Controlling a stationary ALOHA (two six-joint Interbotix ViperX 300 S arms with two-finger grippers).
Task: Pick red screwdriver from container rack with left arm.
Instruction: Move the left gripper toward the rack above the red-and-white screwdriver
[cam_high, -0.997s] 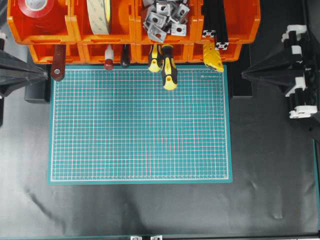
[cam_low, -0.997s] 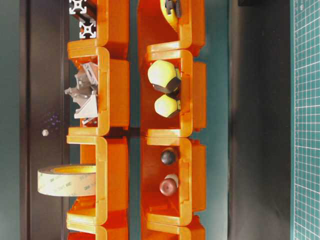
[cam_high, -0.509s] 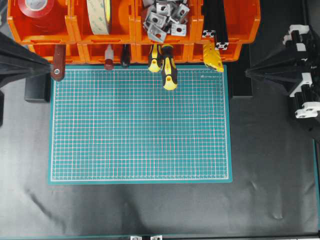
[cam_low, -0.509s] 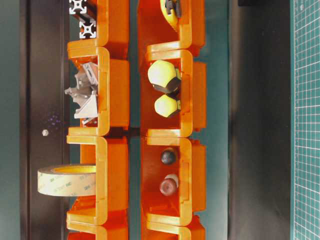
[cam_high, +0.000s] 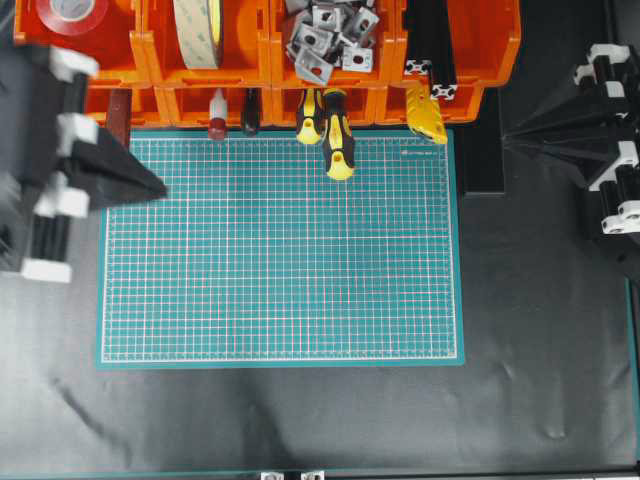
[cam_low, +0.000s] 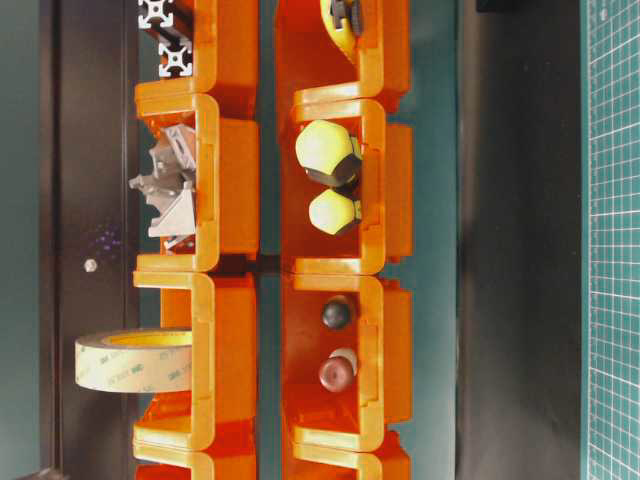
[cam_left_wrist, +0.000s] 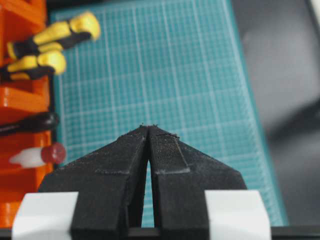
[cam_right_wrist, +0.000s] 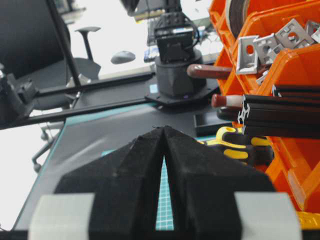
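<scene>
The left claw (cam_high: 160, 186) hung over the green mat's (cam_high: 280, 250) left edge, fingers pressed together and empty. The red screwdriver (cam_high: 217, 115) lay untouched in the container rack's (cam_high: 265, 70) lower tier, so reaching, opening and grasping all remained.

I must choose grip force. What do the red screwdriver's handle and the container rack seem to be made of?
The red screwdriver: handle looks like smooth plastic, white band, dark-red cap; the finish is too small to judge. The container rack: apparently glossy moulded orange plastic, with bright reflections.
</scene>
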